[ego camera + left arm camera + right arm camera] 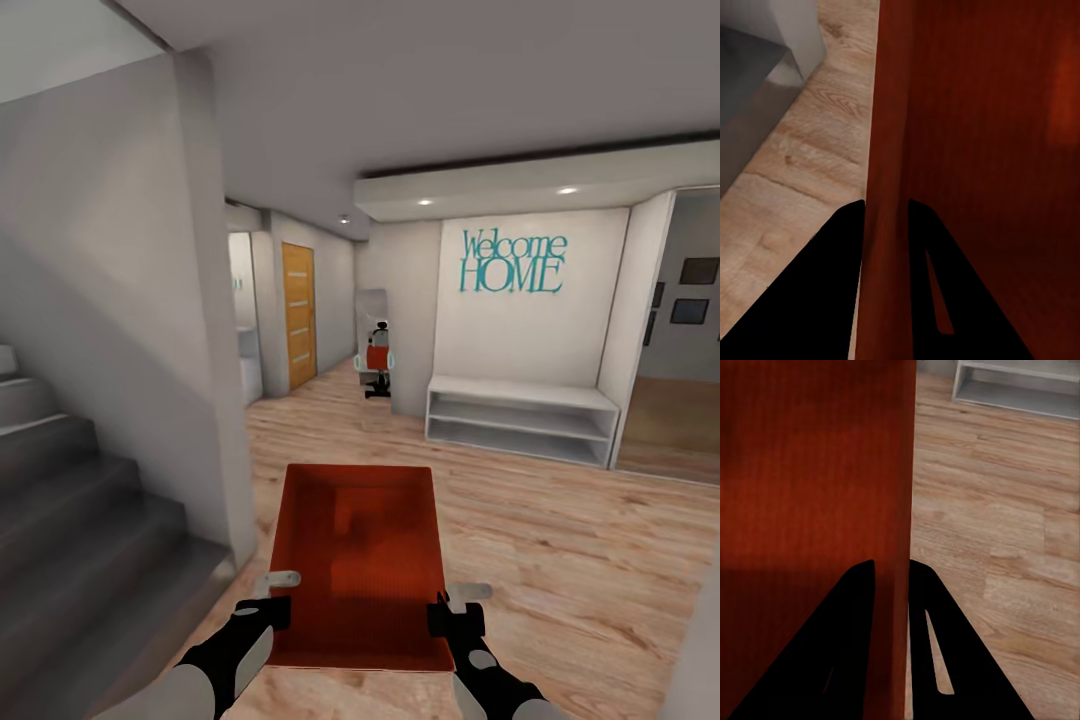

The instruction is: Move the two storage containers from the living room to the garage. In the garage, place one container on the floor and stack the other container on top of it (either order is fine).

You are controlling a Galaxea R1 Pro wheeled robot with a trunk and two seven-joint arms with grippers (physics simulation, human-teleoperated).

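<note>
Pinching the near end of the storage container (pixel 362 560) from both sides, the two arms carry it level in front of the trunk; the left gripper (pixel 272 612) clamps the left side wall close to the near corner, and the left wrist view shows that wall (pixel 886 150) standing between the two dark fingers (pixel 832 285); the right gripper (pixel 448 612) holds the opposite wall the same way, its fingers (pixel 847 645) closed either side of the red edge (pixel 904 495). Neither arm is nearer: the grips sit level with each other, so the box hangs evenly, open top up, its long axis running straight ahead, away from the robot. Below and ahead lies light wood plank flooring (pixel 560 540), so this is not yet the garage; grey stairs (pixel 70 500) rise on the left, beside a white wall. Farther on, a low white shelf bench (pixel 520 415) stands under teal "Welcome HOME" lettering (pixel 512 262). Farthest, down the corridor left of it, a wood-panelled door (pixel 298 315) shows, probably the way onward; a mirror near it shows the robot itself holding the red container.
</note>
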